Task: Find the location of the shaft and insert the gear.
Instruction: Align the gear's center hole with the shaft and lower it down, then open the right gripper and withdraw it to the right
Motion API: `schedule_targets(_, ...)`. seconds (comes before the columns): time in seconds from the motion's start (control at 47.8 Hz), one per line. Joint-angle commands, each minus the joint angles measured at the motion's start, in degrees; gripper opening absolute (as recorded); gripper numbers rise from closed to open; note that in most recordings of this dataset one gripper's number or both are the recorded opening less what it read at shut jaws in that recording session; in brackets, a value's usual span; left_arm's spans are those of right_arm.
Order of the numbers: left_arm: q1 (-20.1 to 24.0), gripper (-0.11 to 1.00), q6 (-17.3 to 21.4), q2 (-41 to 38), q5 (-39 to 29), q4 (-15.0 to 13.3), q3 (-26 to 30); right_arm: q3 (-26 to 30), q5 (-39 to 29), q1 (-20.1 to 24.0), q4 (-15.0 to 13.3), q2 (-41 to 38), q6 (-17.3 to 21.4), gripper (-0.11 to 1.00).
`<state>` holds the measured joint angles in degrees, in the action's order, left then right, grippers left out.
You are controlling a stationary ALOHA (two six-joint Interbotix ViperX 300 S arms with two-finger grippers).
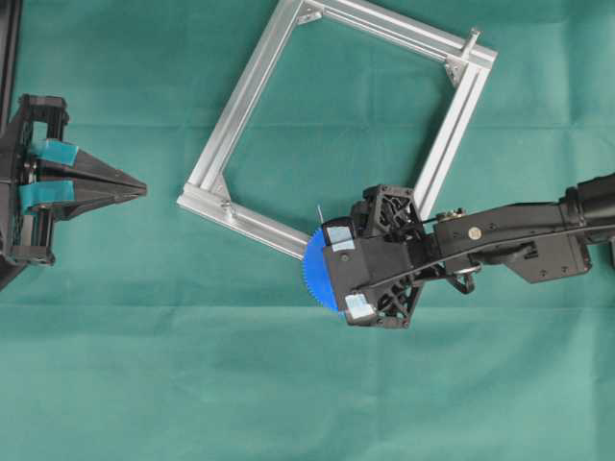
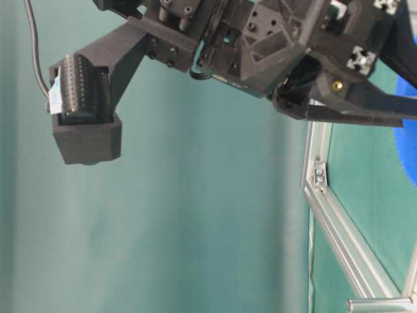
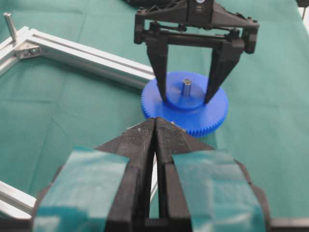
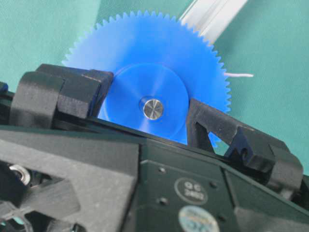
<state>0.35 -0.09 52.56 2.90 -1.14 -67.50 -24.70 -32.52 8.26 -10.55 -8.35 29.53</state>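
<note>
Blue gear (image 3: 185, 103) seated over the silver shaft (image 3: 186, 88) at the aluminium frame's (image 3: 91, 59) near corner, pin end showing through the hub. Right gripper (image 3: 187, 94) directly above, 2 fingers (image 3: 159, 72) spread to straddle the hub, seemingly just touching it. Left gripper (image 3: 155, 126) well apart, fingers pressed together, holding nothing.
</note>
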Motion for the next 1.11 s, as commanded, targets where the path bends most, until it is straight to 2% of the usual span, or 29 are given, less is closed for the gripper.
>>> schedule_targets(0.0,0.1,0.01,-0.1,-0.4,0.3,0.0,0.5,1.0,-0.7,-0.2,0.2,0.7,0.1,0.71)
schedule_targets(0.188,0.1,0.01,-0.1,-0.4,0.3,0.0,0.5,1.0,-0.8,-0.2,0.1,1.9,0.4,0.71)
schedule_targets(0.272,0.1,0.01,-0.1,-0.4,0.3,-0.1,0.5,1.1,-0.8,-0.2,-0.2,2.5,0.4,0.82)
schedule_targets(0.335,0.1,0.01,-0.1,-0.4,0.2,0.0,0.5,1.2,-0.8,-0.2,-0.4,3.2,0.4,0.87)
schedule_targets(1.089,0.1,0.01,-0.1,-0.4,0.0,-0.1,0.5,1.8,-4.4,-0.2,-3.3,14.0,0.0,0.85)
